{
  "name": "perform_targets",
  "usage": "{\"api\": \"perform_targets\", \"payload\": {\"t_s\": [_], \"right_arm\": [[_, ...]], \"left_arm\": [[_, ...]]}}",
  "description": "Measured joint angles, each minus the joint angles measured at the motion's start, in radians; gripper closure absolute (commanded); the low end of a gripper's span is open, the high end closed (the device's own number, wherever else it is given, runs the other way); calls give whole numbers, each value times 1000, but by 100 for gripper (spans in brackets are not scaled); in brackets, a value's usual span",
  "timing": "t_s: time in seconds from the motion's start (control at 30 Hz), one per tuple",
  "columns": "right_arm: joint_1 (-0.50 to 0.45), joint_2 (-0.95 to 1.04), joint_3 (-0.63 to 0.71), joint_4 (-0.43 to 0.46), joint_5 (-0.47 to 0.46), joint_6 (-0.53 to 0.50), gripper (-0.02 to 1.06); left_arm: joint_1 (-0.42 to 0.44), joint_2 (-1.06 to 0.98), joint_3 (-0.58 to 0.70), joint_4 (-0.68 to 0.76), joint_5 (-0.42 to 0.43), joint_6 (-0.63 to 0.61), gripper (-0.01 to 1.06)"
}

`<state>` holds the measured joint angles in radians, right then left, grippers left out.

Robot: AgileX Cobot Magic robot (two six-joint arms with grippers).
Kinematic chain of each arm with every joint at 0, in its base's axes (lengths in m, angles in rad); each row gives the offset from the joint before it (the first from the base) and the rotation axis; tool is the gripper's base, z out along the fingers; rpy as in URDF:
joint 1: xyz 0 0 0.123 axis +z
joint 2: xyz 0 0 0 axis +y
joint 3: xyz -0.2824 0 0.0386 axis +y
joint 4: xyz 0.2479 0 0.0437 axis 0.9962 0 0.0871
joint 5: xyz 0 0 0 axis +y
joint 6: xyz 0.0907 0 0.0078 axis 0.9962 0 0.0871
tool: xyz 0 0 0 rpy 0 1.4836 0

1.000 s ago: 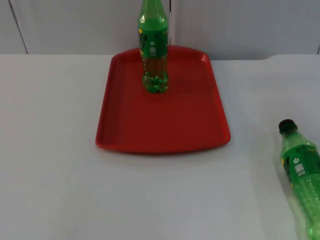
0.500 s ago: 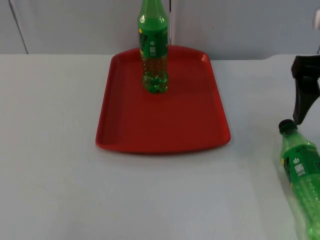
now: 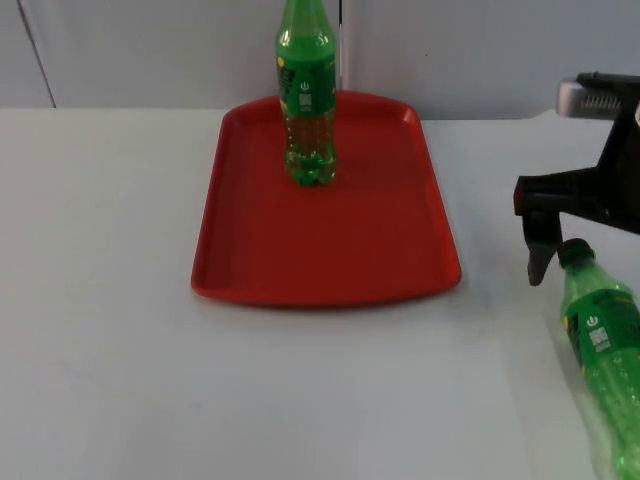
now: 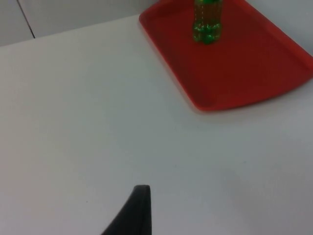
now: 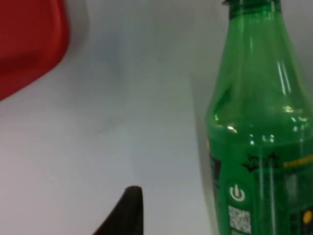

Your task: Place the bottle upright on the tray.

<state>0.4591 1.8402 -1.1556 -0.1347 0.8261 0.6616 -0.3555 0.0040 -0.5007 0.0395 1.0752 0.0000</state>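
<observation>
A white tabletop (image 3: 120, 350) is seen, ending at a grey wall (image 3: 150, 50) along its far edge. A red tray (image 3: 330, 240) is laid flat on the tabletop, towards the far edge and about midway between the side edges; it is also seen from the left wrist (image 4: 244, 63), and one rounded corner of it from the right wrist (image 5: 24, 44).

A green bottle (image 3: 307, 95) is stood upright on the tray, near the tray's far rim, its base resting on the tray floor; its lower part is seen from the left wrist (image 4: 207, 22). A second green bottle (image 3: 605, 350) is laid on its side on the tabletop by the right edge, well apart from the tray, its dark cap (image 3: 572, 250) turned towards the far edge. Its neck, shoulder and label are seen close up from the right wrist (image 5: 259, 127).

The right gripper (image 3: 560, 265) is held just above the cap end of the lying bottle, one finger (image 3: 538, 262) pointing down beside the cap on the tray side. Whether its fingers are spread or closed cannot be told. The left gripper's fingertip (image 4: 134, 213) is seen above bare tabletop, near the left edge and apart from the tray; its state cannot be told either.
</observation>
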Motion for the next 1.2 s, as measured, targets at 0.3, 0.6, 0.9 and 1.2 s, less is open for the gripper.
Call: {"api": "perform_targets", "payload": {"t_s": [0.3, 0.6, 0.9, 1.2], "right_arm": [[-6, 22, 0, -11, -45, 9, 1], [-45, 28, 0, -14, -28, 20, 1], [-45, 109, 0, 10, -30, 34, 1], [-47, 120, 68, -6, -134, 72, 1]], "left_arm": [[0, 0, 0, 0, 0, 0, 0], [0, 0, 0, 0, 2, 0, 0], [0, 0, 0, 0, 2, 0, 0], [0, 0, 0, 0, 2, 0, 0]]}}
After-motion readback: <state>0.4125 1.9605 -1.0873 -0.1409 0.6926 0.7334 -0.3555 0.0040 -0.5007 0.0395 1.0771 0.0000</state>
